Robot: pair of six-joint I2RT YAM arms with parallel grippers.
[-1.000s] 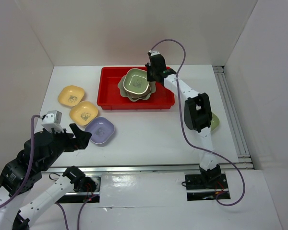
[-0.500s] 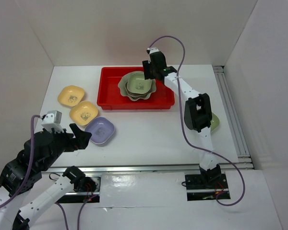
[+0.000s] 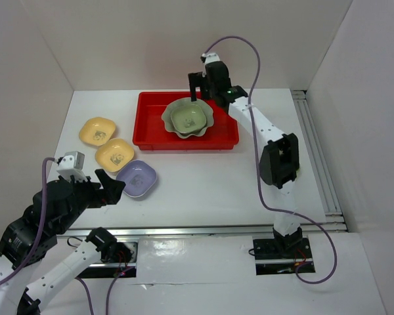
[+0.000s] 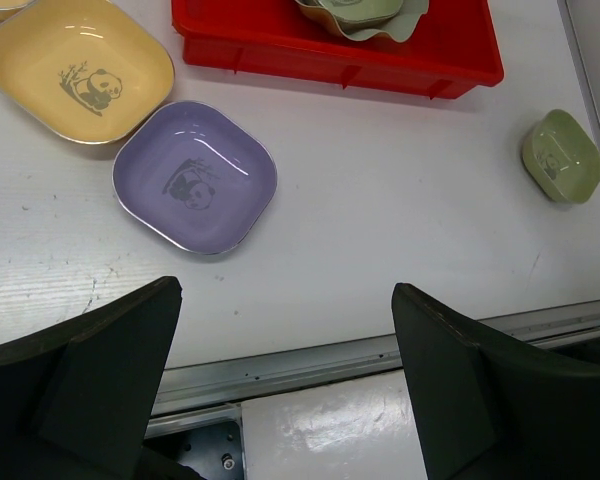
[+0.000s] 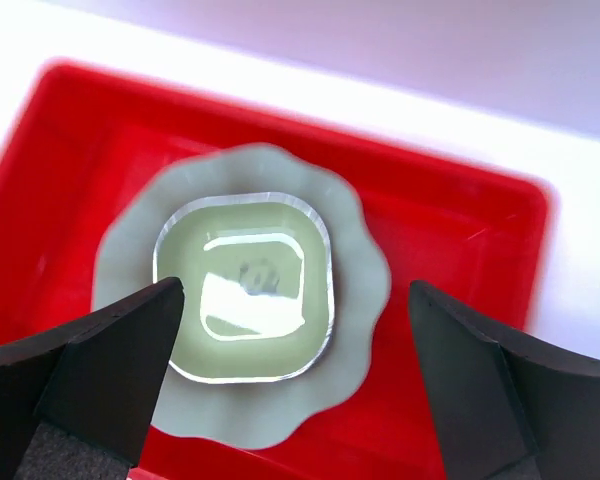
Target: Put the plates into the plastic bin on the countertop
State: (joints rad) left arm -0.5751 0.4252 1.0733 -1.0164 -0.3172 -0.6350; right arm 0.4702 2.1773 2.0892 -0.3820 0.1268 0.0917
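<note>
Since one second earlier, the right arm had let go of the olive green dish [image 3: 188, 118] and lifted back toward the far rim of the red plastic bin [image 3: 150, 123]. That dish, tilted before, now lay flat.

- Right gripper [image 5: 295, 290]: jaws spread wide, nothing between them, hanging above the bin's far side.
- Bin contents: pale green scalloped dish [image 3: 176, 130] in the middle of the bin, with the olive green dish nested level inside it. Wrist view showed a faint print on the olive dish's floor and red bin floor all around the scalloped rim.
- Left of the bin, on the white countertop [image 3: 203, 187]: two yellow dishes [image 3: 97, 130] [image 3: 114, 155], and one lavender dish [image 4: 195, 177] nearer the arm bases. All three were upright and outside the bin, and the nearer yellow one and the lavender one each bore a panda print.
- Right of the bin: a second olive green dish [image 4: 562, 155] on the countertop, well apart from the bin and seen only from the left wrist.
- Left gripper [image 4: 285, 290]: jaws apart and empty, hovering to the near-left of the bin, just short of the lavender dish.
</note>
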